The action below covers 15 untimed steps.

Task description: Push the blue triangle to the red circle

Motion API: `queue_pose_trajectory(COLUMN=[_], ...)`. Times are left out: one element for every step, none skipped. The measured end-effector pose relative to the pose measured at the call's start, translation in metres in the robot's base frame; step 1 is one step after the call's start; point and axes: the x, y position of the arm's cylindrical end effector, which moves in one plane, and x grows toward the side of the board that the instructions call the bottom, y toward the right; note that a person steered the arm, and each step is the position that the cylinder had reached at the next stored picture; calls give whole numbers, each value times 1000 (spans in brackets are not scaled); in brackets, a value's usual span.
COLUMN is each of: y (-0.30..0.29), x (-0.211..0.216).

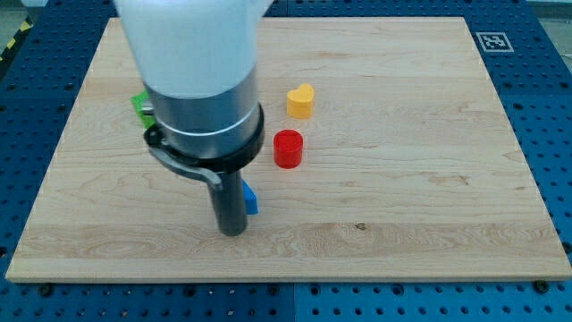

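One arm is standing over the surface (402, 206), reaching down from the view's top.

No pincer is fitted, so no open or closed state applies: my tip (232, 233) is resting on the wood, touching the left side of the blue triangle (250, 199). That block is lying below and left of the red circle (288, 148), apart from it, mostly hidden by the rod. A yellow heart-shaped block (301, 100) is sitting above the circle. A green block (141, 107) is showing only partly behind the arm; its shape cannot be determined.
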Motion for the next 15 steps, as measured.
queue_pose_trajectory(y=[-41, -47, -39, -32, -32, -13, 14, 25, 25, 25, 24, 12, -3, -5, -3], x=[-4, -17, 0, 2, 0, -1, -3, -13, -30, -36, -36, -32, -34, -50, -65])
